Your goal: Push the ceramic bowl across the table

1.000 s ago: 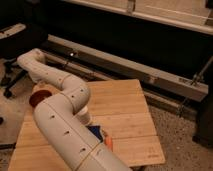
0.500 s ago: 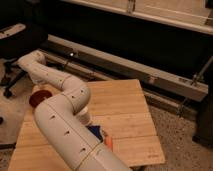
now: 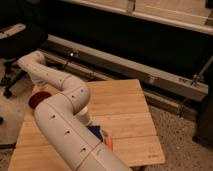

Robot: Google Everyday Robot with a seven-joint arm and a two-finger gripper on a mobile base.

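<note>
**Pincer [image 3: 37, 88] low by the ceramic bowl [image 3: 36, 99] at the left edge**

I start with the surface [image 3: 125, 105], a pale plank top that fills the middle of my view. Most of its right half is bare wood. Over its left half lies the arm [image 3: 65, 125], a thick white tube that rises from the bottom of the view, bends at a big elbow and reaches back to the far left. Its last link turns down there, so the pincer sits just above and behind the bowl, mostly hidden by the arm. I cannot tell whether it is open or closed, nor whether it touches the bowl.

The bowl is small, round and red, and sits close to the left edge of the surface, partly covered by the arm. Near the front, tucked beside the elbow link, is a blue block [image 3: 95, 132] with an orange stick [image 3: 108, 142] just right of it, both well apart from the bowl.

As I judge it, the push is just starting or about to start. To do it well I would keep the contact low on the bowl's wall and in line with its centre, so that the glossy bowl slides and does not tip or spin away. I would drive it slowly toward the front, along the left side of the surface. The block and stick should stay off the line of travel.
</note>
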